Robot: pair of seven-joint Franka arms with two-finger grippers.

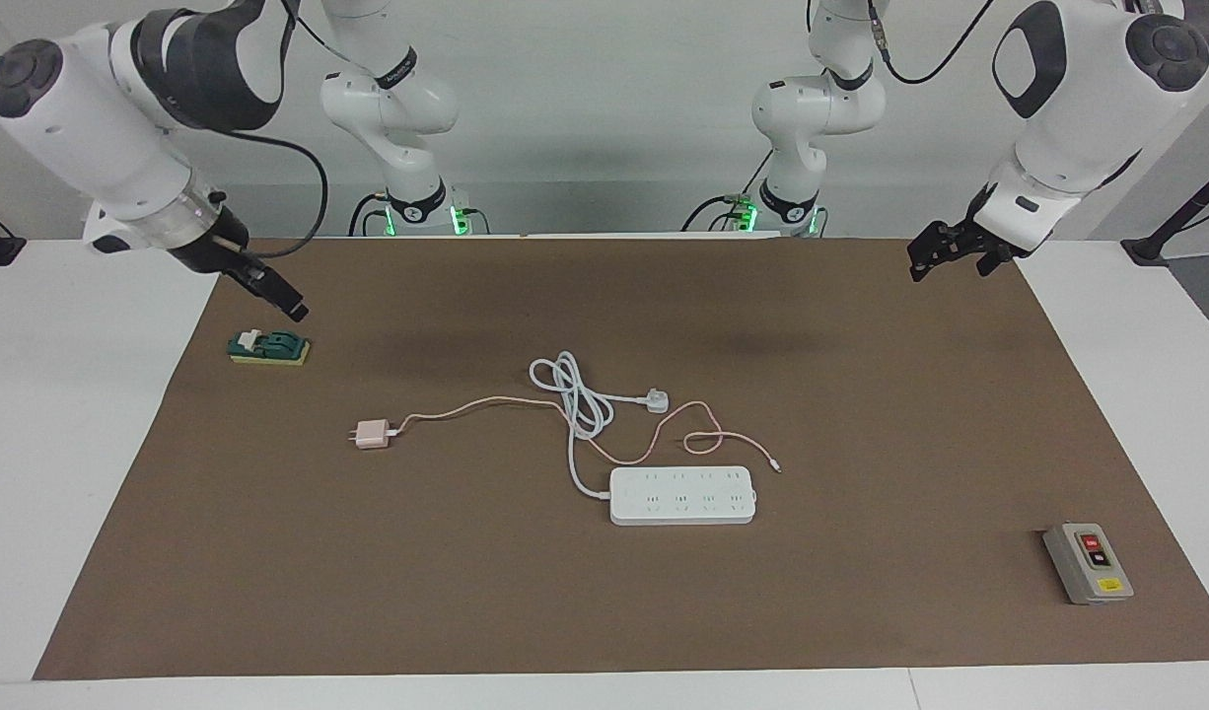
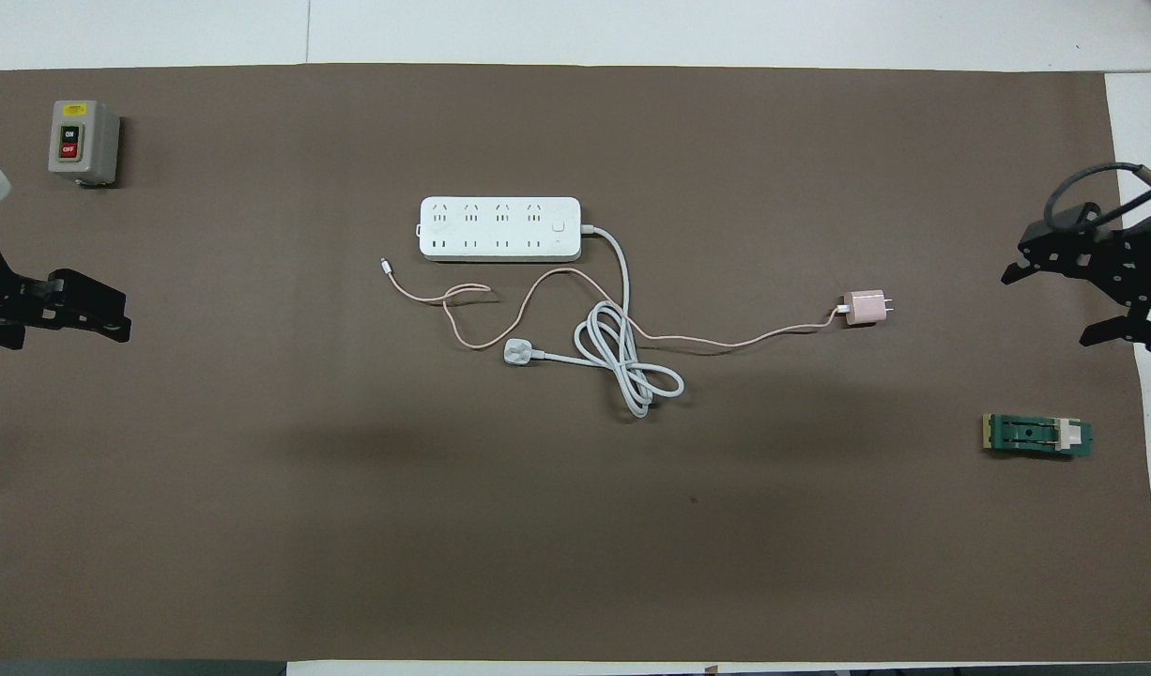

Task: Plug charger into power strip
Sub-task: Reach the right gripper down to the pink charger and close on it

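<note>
Pink charger [image 1: 373, 434] lay left of centre in the facing view, nearer the right gripper [image 2: 1054, 305], open and empty at upper left; strip [image 1: 682, 495] sat mid-frame; left gripper [image 1: 945, 258] waited, open.

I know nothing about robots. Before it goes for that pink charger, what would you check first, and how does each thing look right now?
1. Charger lies free on the mat, nothing on it: ok.
2. Right pincer is open and empty, over the mat's edge at its own end: ok.
3. Power strip lies flat, sockets up and unoccupied: ok.
4. Pink cable crosses the white cord; whether it would snag when lifted: cannot tell.
5. Left pincer is open, waits at its own end, away from both: ok.
</note>
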